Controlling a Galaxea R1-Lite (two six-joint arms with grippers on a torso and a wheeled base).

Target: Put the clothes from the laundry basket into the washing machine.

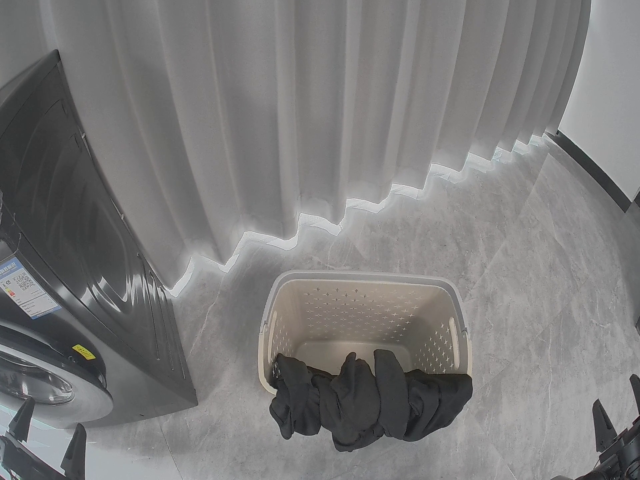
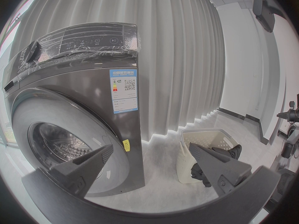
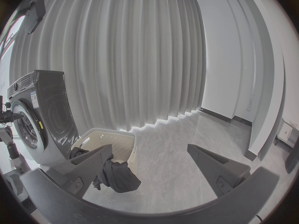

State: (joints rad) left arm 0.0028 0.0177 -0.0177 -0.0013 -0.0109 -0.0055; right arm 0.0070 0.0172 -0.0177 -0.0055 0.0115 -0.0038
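The black clothes (image 1: 370, 395) lie as a twisted bundle over the near rim of the laundry basket (image 1: 363, 276), at about 6 o'clock in the head view. Part of the bundle hangs down the outer wall and part folds inside. It looks soft, limp and light. It should bunch under a pinch rather than slip, though loose ends are likely to trail and may snag on the rim when lifted. The best hold seems to be the thick knotted fold at the middle of the rim, where several layers can be caught at once. A hanging corner would let the rest unroll.

Inside the cream, perforated basket I see nothing but this bundle, with the pale bottom showing behind it. The washing machine (image 1: 80, 248) stands at 9 o'clock, just beside the basket. Its round door (image 2: 62, 147) appears closed, with the steel drum visible through the glass, so it probably has to be opened first.

The left gripper (image 2: 149, 145) hangs at 7 o'clock before the door, jaws spread and holding nothing. The right gripper (image 3: 148, 147), at 4 o'clock, is likewise spread wide and bare, apart from the basket.
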